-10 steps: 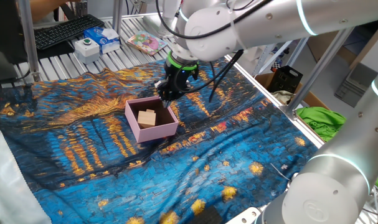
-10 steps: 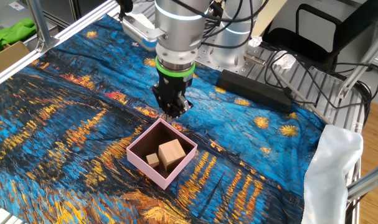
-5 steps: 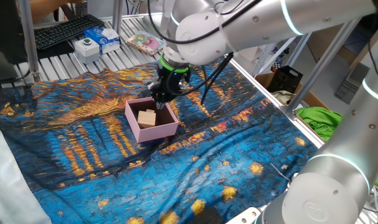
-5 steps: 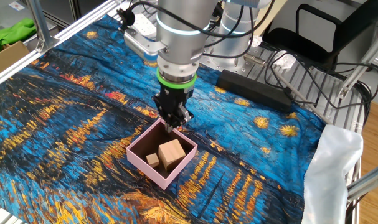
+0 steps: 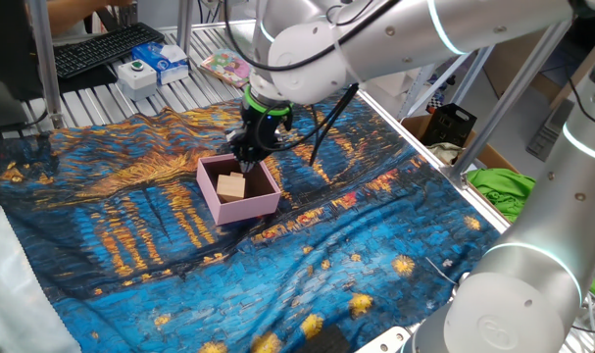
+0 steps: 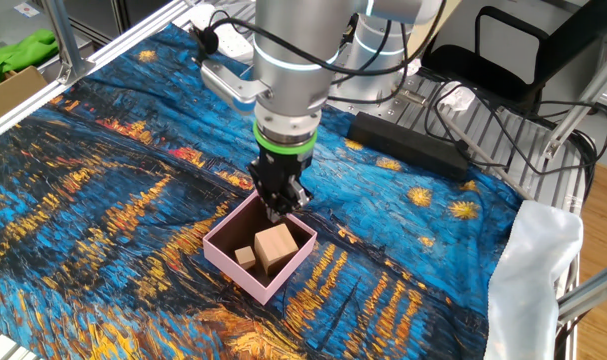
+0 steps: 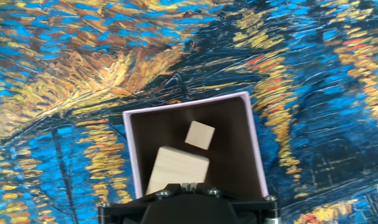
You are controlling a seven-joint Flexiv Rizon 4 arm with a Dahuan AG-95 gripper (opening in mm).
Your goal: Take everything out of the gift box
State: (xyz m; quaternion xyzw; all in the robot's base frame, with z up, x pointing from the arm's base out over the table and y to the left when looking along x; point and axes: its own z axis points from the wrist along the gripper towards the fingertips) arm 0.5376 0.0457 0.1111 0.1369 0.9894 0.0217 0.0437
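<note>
Pretty clearly a robotics lab or test cell, not anyone's home. The desk (image 5: 111,93) is built from aluminium framing with slatted rails showing at the upper left, and a starry-night print cloth (image 5: 130,245) is draped over it. There's a keyboard (image 5: 106,47) in the top left corner, a black power brick (image 6: 408,143) with loose cables at upper right, and an office chair (image 6: 503,55) behind that.
</note>
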